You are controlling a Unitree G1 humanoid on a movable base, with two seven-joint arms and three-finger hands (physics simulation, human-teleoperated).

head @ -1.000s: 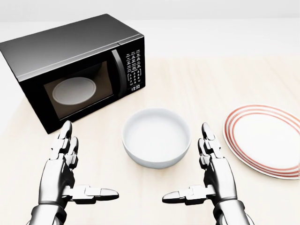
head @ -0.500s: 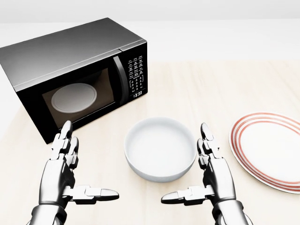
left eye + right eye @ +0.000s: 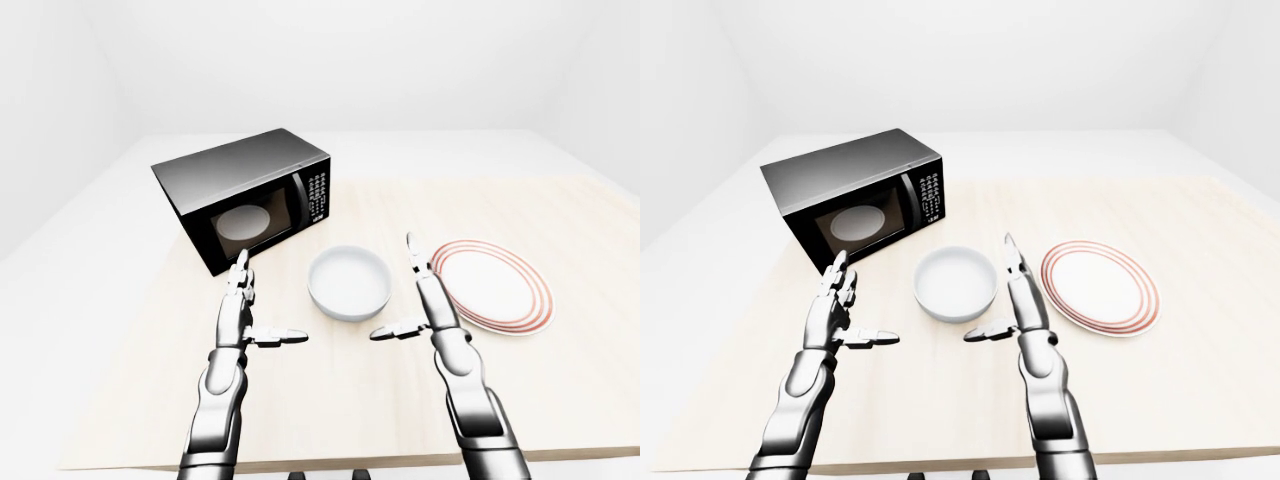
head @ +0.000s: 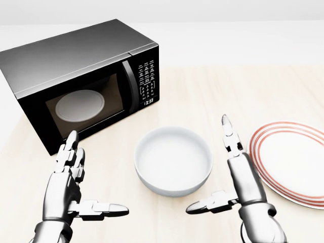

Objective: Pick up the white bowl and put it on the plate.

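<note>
The white bowl (image 4: 173, 161) sits empty on the light wooden table, low in the middle of the head view. To its right lies the white plate (image 4: 296, 158) with red rings, cut off by the view's right edge. My left hand (image 4: 99, 172) is open to the left of the bowl, fingers up and thumb pointing right, well apart from it. My right hand (image 4: 206, 162) is open just right of the bowl, between bowl and plate. Its fingers (image 4: 229, 136) stretch straight up the view and its thumb points left under the bowl's rim. Neither hand holds anything.
A black microwave (image 4: 81, 76) with its door closed stands at the upper left, a round turntable visible through its window. The table (image 3: 560, 210) extends past the plate to the right; its near edge (image 3: 330, 462) runs along the bottom of the left-eye view.
The picture shifted slightly down and right at first, so the camera moved. Since then my right hand has straightened its fingers and reached up beside the bowl's right rim. The left hand stayed put.
</note>
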